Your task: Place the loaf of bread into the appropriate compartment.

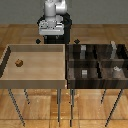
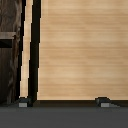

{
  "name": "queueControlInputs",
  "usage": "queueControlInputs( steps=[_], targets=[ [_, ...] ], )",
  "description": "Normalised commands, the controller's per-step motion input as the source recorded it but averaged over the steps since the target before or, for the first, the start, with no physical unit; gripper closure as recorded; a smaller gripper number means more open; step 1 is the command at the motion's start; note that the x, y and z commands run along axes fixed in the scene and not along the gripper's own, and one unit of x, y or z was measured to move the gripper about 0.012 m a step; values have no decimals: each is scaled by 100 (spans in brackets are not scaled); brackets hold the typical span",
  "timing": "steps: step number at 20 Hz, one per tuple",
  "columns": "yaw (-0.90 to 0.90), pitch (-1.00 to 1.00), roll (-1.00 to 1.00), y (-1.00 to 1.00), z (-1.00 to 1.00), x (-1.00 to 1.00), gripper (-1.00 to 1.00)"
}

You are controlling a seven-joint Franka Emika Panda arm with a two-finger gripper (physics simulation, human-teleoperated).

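Note:
The loaf of bread (image 1: pixel 19 63) is a tiny brown lump lying on the floor of the light-wood tray (image 1: pixel 35 54), toward the exterior view's left. My gripper (image 1: pixel 52 38) hangs over the tray's far edge, well away from the loaf. In the wrist view the gripper (image 2: pixel 63 103) is open, its fingertips (image 2: pixel 22 104) set wide apart with nothing between them. The loaf does not show there. The compartment (image 1: pixel 77 75) is the near-left quarter of the dark divided bin and holds a small pale grey cube (image 1: pixel 84 73).
Tall grey blocks (image 1: pixel 83 49) (image 1: pixel 114 47) stand in the bin's two far quarters, and a pale object (image 1: pixel 116 70) sits in its near-right quarter. The wrist view shows the tray's light floor (image 2: pixel 75 50) with dark wood (image 2: pixel 7 50) beside it.

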Motion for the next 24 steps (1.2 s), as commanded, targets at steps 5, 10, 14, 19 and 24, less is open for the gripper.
queueControlInputs(
  steps=[5,10,14,19,24],
  targets=[
    [0,0,0,0,0,0,-100],
    [0,0,0,0,0,0,-100],
    [0,0,0,0,0,0,-100],
    [0,0,0,0,0,0,-100],
    [0,0,0,0,0,0,-100]
  ],
)
